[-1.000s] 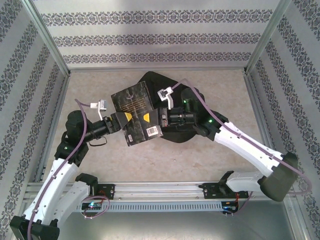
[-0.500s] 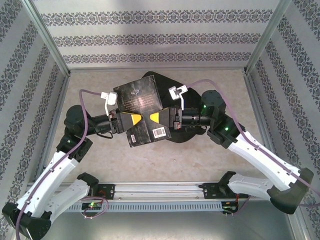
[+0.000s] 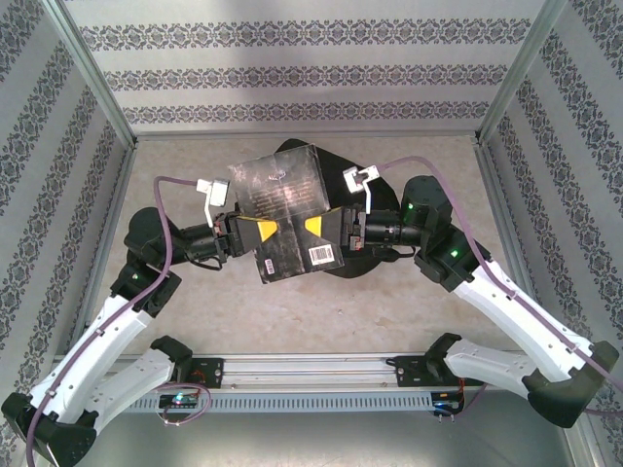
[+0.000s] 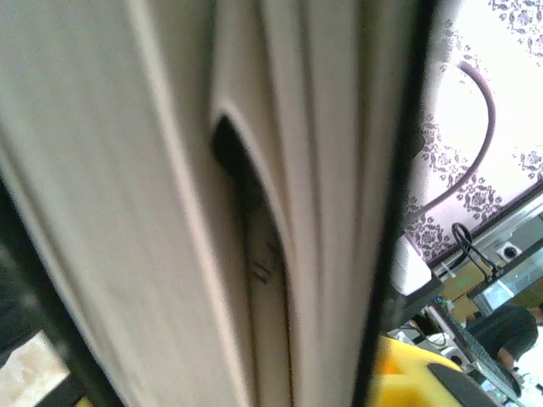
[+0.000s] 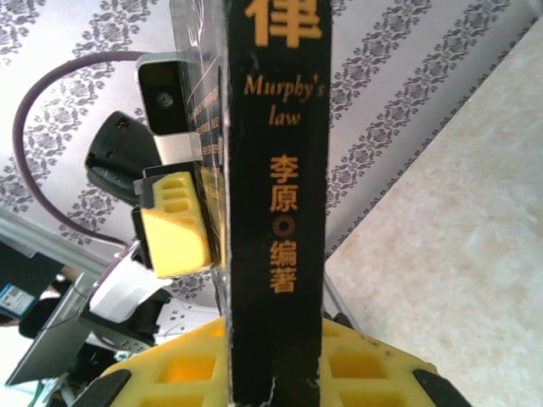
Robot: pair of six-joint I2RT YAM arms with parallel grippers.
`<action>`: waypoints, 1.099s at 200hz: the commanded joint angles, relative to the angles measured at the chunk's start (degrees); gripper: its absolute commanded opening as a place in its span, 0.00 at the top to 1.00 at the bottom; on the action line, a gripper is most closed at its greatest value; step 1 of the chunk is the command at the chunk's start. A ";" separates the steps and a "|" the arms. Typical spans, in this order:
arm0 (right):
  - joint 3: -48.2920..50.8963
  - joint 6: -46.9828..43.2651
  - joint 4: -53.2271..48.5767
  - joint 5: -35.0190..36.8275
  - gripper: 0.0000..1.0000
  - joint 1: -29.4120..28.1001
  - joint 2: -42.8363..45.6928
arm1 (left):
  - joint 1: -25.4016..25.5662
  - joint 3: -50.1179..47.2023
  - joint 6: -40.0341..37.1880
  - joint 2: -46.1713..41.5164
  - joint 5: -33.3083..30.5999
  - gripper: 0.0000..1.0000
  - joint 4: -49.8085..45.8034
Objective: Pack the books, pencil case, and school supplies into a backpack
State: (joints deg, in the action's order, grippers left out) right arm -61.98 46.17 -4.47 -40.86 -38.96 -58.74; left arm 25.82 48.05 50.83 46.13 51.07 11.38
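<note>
Closing from the left of the backpack [image 3: 355, 268], my left fingers [image 3: 255, 232] have come together on the page edge of the black book [image 3: 282, 199]. A second ago one of them already reached over its cover. In the right wrist view one of their yellow pads [image 5: 174, 229] lies flat on the cover. I judge that they now pinch the book, though the other pad is hidden behind it.

The book hangs clear of the counter [image 3: 292, 311], over the backpack's left half, with its barcode end toward my bases. In that second it has drifted a little to the right.

On the book's other side my right fingers [image 3: 313, 227] stay pinched on the spine. The spine, lettered "Murphy's law", runs straight up between their pads.

What the change means, as I read it: the book is now held from both sides, so either side could let go, or both could steer it down together. The backpack lies under it, but I cannot tell whether its mouth is open. Getting the book inside is not yet done.
</note>
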 commanded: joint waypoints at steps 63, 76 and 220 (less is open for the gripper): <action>-0.34 -4.50 -4.66 9.98 0.96 0.36 0.90 | 2.10 2.57 -6.36 1.75 -3.67 1.00 -1.98; -0.03 -4.13 -4.45 10.65 0.73 0.29 1.20 | 2.13 1.94 -5.00 1.93 -4.63 1.00 0.31; 19.90 18.40 39.79 29.52 0.02 -5.60 5.54 | 8.27 -6.77 19.33 4.40 -40.12 1.00 32.85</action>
State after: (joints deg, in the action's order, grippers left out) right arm -40.84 62.59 25.21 -15.68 -43.99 -53.12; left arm 31.55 39.48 68.71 50.76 15.97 35.22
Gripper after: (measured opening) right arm 0.980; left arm 0.180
